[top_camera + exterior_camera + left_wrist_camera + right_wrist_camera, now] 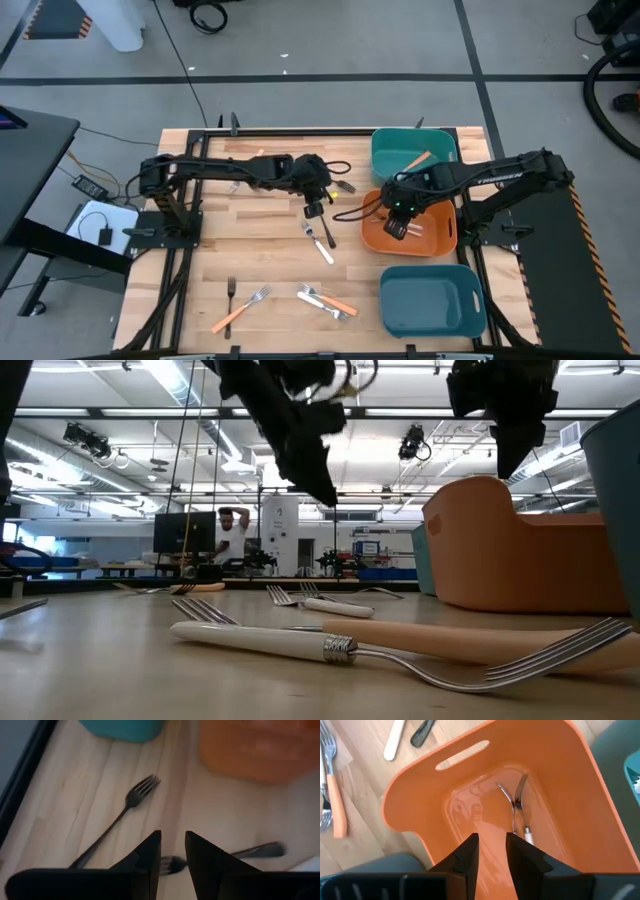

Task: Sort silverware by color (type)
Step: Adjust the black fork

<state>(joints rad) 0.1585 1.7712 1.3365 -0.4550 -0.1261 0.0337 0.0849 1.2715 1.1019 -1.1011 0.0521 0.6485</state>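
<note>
White-handled fork (270, 637) lies nearest the low camera, touching an orange-handled fork (470, 643) behind it.

Right hand (490, 851) hangs over the orange bin (420, 785), fingers narrow with a slim gap, holding nothing. Two forks (517, 802) already lie in that bin right under it, at least one white-handled.

Left hand (172, 851) hovers above the table (250, 250), fingers also narrow, empty. A dark fork (117, 817) lies just ahead of it; another fork sits almost under the fingertips, with its tines (170, 865) showing. A white fork and a dark one (318, 240) lie just below this hand in the high view.

One orange fork (417, 160) is in the far teal bin (385, 150). Near teal bin (430, 300) looks empty. Most of the remaining forks are scattered along the near edge, well away from both hands: (232, 295), (240, 310), (325, 300).

Risks as I judge them:
- Thin forks lie flat, so narrow fingers may slide off or scrape the table.
- Touching pairs could produce a double pick and a wrong-bin drop.
- Both hands work close together near the orange bin, so the arms could clash.
</note>
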